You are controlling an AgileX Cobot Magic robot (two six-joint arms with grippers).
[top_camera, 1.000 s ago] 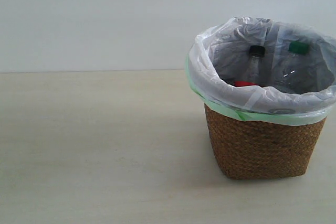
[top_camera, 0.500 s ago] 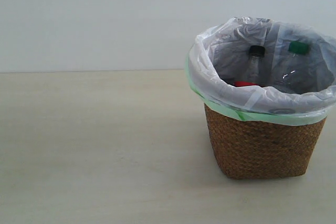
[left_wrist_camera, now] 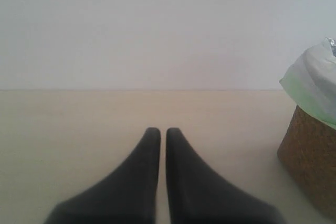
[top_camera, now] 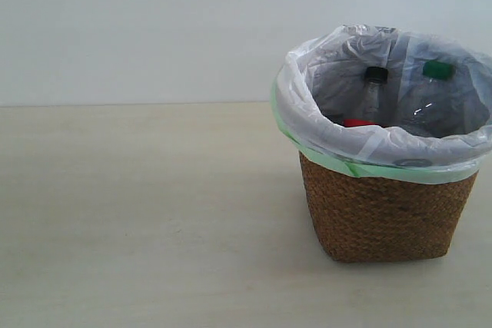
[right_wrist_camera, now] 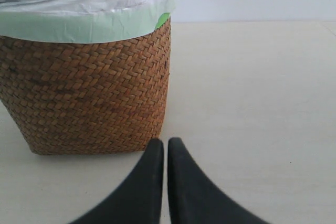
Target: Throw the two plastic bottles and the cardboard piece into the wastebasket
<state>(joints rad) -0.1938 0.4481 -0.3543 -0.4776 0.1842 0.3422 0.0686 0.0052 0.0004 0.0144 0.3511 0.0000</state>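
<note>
standing in one wastebasket point(top_camera: 384, 213): two bottles point(top_camera: 374, 96) | left end effector point(left_wrist_camera: 163, 136), right end effector point(right_wrist_camera: 165, 146): both closed, empty

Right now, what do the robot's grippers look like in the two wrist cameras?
The left gripper and right gripper look alike: each has two matte black jaws, broad at the base and curving in to narrow rounded tips. No cables or markings show on them.
</note>
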